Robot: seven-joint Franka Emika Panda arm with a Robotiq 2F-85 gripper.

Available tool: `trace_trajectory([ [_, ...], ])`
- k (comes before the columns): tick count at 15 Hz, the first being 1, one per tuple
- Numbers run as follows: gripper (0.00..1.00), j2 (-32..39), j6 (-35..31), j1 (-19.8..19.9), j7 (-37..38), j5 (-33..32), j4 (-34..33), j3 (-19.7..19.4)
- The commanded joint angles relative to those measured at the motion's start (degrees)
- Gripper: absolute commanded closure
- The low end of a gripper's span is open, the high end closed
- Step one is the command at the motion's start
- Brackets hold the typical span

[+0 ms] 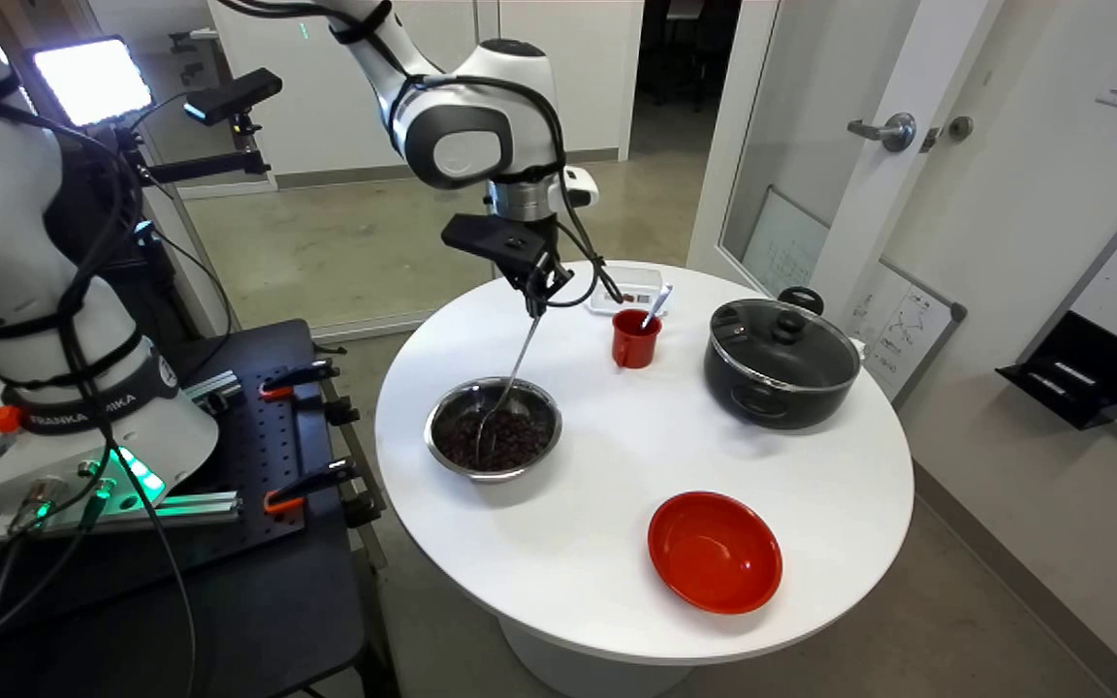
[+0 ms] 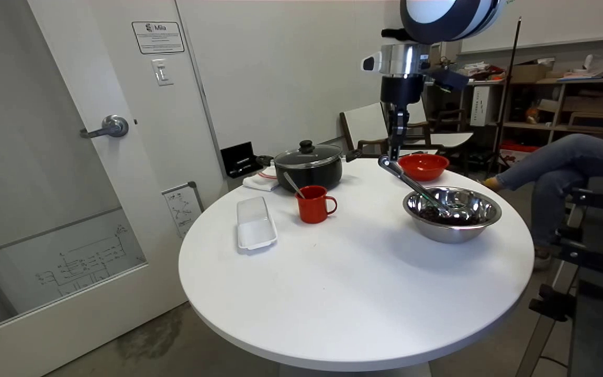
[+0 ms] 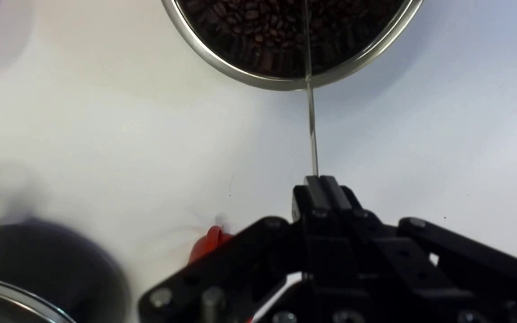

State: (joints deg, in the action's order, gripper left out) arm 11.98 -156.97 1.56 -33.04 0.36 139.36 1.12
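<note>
- Black metal makes up the jointed, two-fingered claw [image 3: 321,178]; from where I stand it is closed on a long, silver metal spoon [image 2: 411,184], pinched near the top of the handle, a short end poking out beyond the fingers.
- That high hold seems meant for reach: the spoon slants down from the claw, leaving the fingers clear of the beans.
- Flat faces of the handle lie between the fingers, edge-on in the wrist view, which I suspect helps resist twisting.
- Below the claw, toward the white arm base [image 1: 166,436], sits a round, shiny steel bowl [image 2: 445,233], its walls penning in loose, dark-brown beans [image 3: 263,27]. The spoon's lower end is inside; whether the handle also leans on the rim, I can't tell.
- Near the claw, away from the base, stands a red, cylindrical mug [image 2: 312,207], apparently serving as a stand for a slim, pale utensil [image 1: 656,305].
- Just past the mug from the claw lies a white, rectangular plastic box [image 2: 257,235], lid open.
- Well apart from the claw are a black, round pot [image 1: 820,402] under a glass lid and a red, shallow, round bowl [image 1: 714,553], perhaps spaced out to leave elbow room on the round white table [image 2: 333,298].
</note>
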Motion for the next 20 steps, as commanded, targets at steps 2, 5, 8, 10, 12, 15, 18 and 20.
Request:
trace_trajectory([
  [2,0.99,1.6,-1.9,0.2,4.3,-4.2,-0.1,0.7],
  [5,0.99,2.3,-2.7,0.7,4.1,-3.6,-0.1,1.5],
  [8,0.99,3.6,-3.5,0.9,4.3,-3.6,-0.4,1.9],
  [10,0.99,4.7,-4.3,0.5,5.5,-4.8,-0.6,1.5],
  [12,0.99,6.3,-4.7,-0.1,7.2,-6.3,-1.0,1.0],
  [15,0.99,7.8,-5.1,0.2,8.1,-6.9,-1.3,1.6],
  [18,0.99,8.7,-5.3,0.1,8.5,-7.6,-1.6,1.7],
  [20,0.99,8.9,-5.4,-0.2,8.8,-8.2,-1.7,1.5],
])
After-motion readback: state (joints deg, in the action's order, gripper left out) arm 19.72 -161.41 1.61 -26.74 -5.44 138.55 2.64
